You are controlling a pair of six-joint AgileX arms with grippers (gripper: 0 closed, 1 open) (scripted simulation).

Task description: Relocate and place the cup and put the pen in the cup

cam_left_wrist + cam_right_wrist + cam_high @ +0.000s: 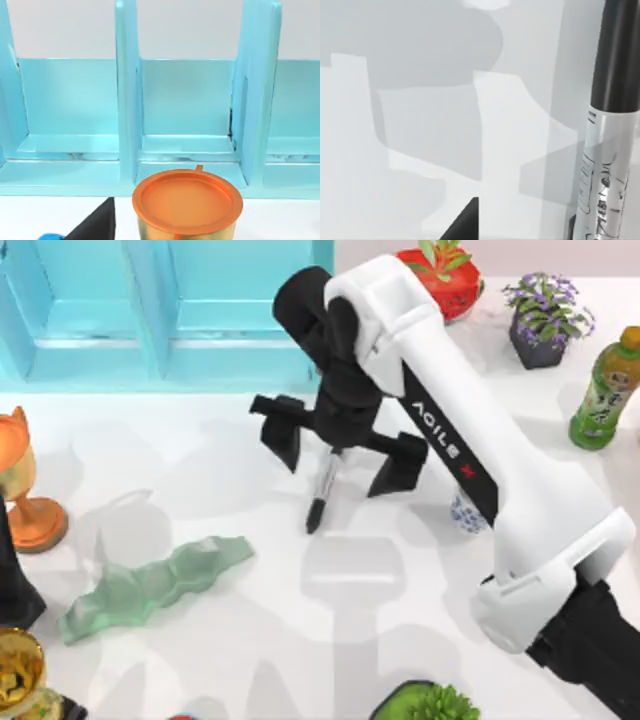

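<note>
While the right gripper (341,458) hangs over the middle of the table (300,580), the pen (323,490) shows between its two black fingers, pointing down toward the tabletop; whether anything actually pinches it I cannot tell. That's the worry: if the pen is only loosely held, it could slip or swing and miss its target. The cup (466,512) sits just beside the pen's right, half hidden under the white forearm, so the arm's own bulk may mask the approach, and a tilted pen could knock the little cup over instead of dropping in. Around the cup: a green bottle (605,390) and a purple potted plant (545,320) farther right and back, a red planter (440,275) behind, a crumpled green sheet (150,585) well to its left, and an orange goblet (25,490) at the far left, before the turquoise shelf (150,310). The left arm is parked there.
</note>
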